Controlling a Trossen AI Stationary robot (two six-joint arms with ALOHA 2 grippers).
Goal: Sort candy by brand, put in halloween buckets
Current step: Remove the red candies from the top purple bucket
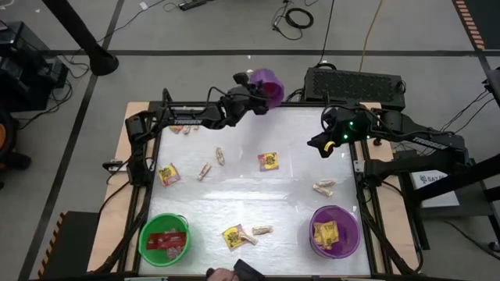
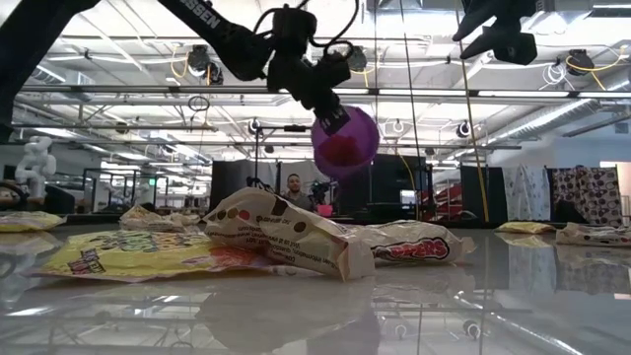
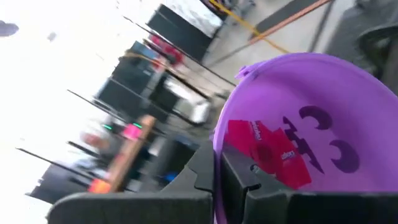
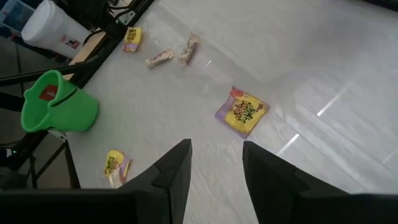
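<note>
your left gripper (image 1: 254, 92) is pinched tight on the rim of a small round purple plastic bucket (image 1: 268, 84), held tilted in the air above the far edge of the white surface (image 1: 297, 195), flat red packets (image 3: 267, 152) inside. it looks light and thin-walled; grip the rim, keep it level. your right gripper (image 4: 214, 163) hovers spread, empty, above bare white surface.
</note>
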